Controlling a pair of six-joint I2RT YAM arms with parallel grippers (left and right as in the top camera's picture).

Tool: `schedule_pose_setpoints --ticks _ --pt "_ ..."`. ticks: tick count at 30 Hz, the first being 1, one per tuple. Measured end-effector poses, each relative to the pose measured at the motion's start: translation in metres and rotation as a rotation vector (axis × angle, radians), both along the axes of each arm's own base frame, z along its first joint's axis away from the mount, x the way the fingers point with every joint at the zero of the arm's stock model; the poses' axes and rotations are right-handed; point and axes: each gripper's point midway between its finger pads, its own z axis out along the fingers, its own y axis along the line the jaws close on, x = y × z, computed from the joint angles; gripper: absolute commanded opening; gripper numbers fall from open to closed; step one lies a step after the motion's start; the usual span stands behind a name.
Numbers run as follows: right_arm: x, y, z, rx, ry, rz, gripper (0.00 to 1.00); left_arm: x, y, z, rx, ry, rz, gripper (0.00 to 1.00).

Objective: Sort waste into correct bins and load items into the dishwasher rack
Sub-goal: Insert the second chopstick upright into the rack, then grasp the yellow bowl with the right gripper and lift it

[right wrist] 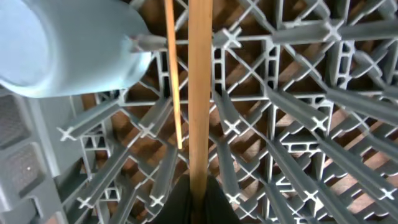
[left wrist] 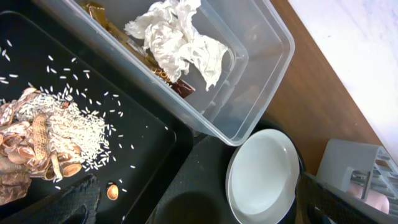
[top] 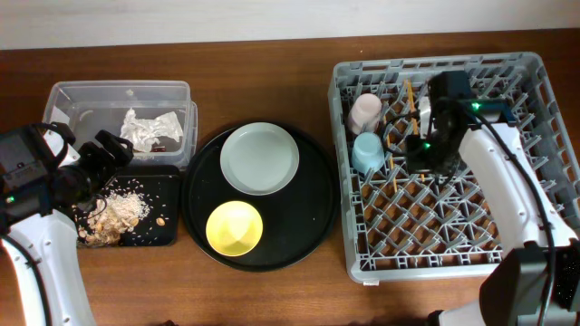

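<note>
The crumpled white napkin (top: pixel 149 127) (left wrist: pixel 177 40) and the brown-gold wrapper (top: pixel 164 143) (left wrist: pixel 168 78) lie in the clear tub (top: pixel 118 91) (left wrist: pixel 273 43). Beige food scraps (top: pixel 118 213) (left wrist: pixel 37 143) lie in the shallow black tray (top: pixel 168 204) (left wrist: pixel 143 118). My left gripper (top: pixel 109 156) (left wrist: pixel 199 208) hangs open and empty over that tray's far edge. The pale plate (top: pixel 260 158) (left wrist: pixel 261 174) and yellow bowl (top: pixel 235 227) sit on the round tray. The pink cup (top: pixel 365 112) and light-blue cup (top: pixel 367 152) (right wrist: pixel 68 43) stand in the grey rack (top: pixel 526 81) (right wrist: pixel 298 137). My right gripper (top: pixel 421 152) (right wrist: pixel 200 199) is shut on one chopstick (right wrist: pixel 200 93), low over the lattice. The other chopstick (right wrist: pixel 174 74) lies beside it.
The large round black tray (top: pixel 308 226) sits between the bins and the rack. The rack's corner (left wrist: pixel 354 168) shows at the right of the left wrist view. Upright pegs surround the right gripper. Brown wooden tabletop (top: pixel 272 299) lies all round.
</note>
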Motion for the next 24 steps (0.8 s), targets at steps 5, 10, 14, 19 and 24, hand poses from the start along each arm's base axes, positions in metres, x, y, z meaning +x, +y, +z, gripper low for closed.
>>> schedule_pose_setpoints --ticks 5,10,14,19,24 --pt "0.007 -0.002 -0.005 -0.001 -0.028 0.005 0.06 0.0 0.0 0.0 0.0 0.0 0.0 0.99" --pt "0.013 -0.001 -0.025 -0.006 -0.024 0.034 0.28 0.0 0.0 0.0 0.0 0.0 0.0 0.99" --pt "0.013 -0.001 -0.025 -0.007 -0.023 0.042 0.3 0.0 0.0 0.0 0.0 0.0 0.0 0.99" --pt "0.01 0.003 -0.026 0.017 -0.013 0.046 0.29 0.0 0.0 0.0 0.0 0.0 0.0 0.99" --pt "-0.005 0.053 -0.017 0.195 0.032 0.151 0.26 0.0 0.0 0.0 0.0 0.0 0.0 0.99"
